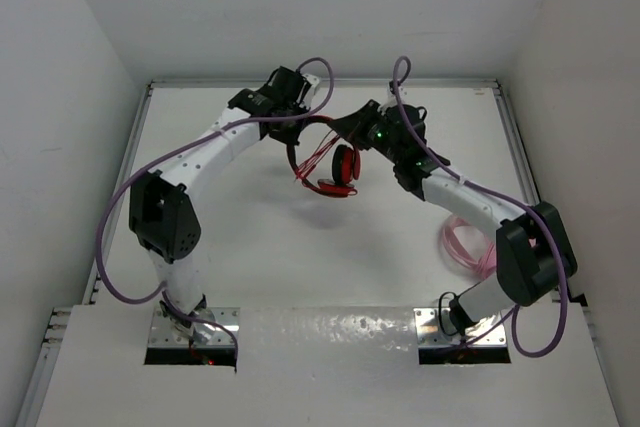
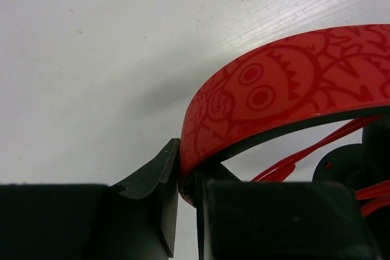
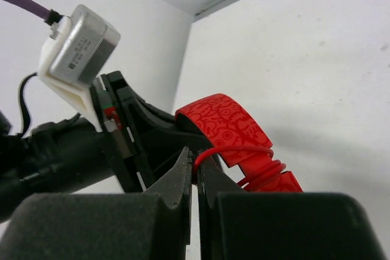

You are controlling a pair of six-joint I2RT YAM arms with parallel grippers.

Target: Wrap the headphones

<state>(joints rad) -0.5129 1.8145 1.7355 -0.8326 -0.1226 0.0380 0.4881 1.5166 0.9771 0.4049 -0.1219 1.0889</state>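
1. Table (image 1: 260,247), white w/ walls round it, is lying under both arms.
2. L arm (image 1: 200,157) & R arm (image 1: 480,202) are reaching in twd the far middle, wrists close together.
3. Headphones (image 1: 335,169) are hanging betw. the grippers over the table's far middle, red earcup (image 1: 345,162) facing up.
4. Pink cable bundle (image 1: 465,242) is lying on the table beside R arm, well apart from headphones.
5. Headband (image 2: 274,83), red patterned, black-lined, is arching away from L gripper.
6. L gripper (image 2: 186,178) is clamping the headband near its middle, jaws closed on it.
7. R gripper (image 3: 195,165) is pinching the thin red cable (image 3: 234,149), jaws closed, just beside the headband.
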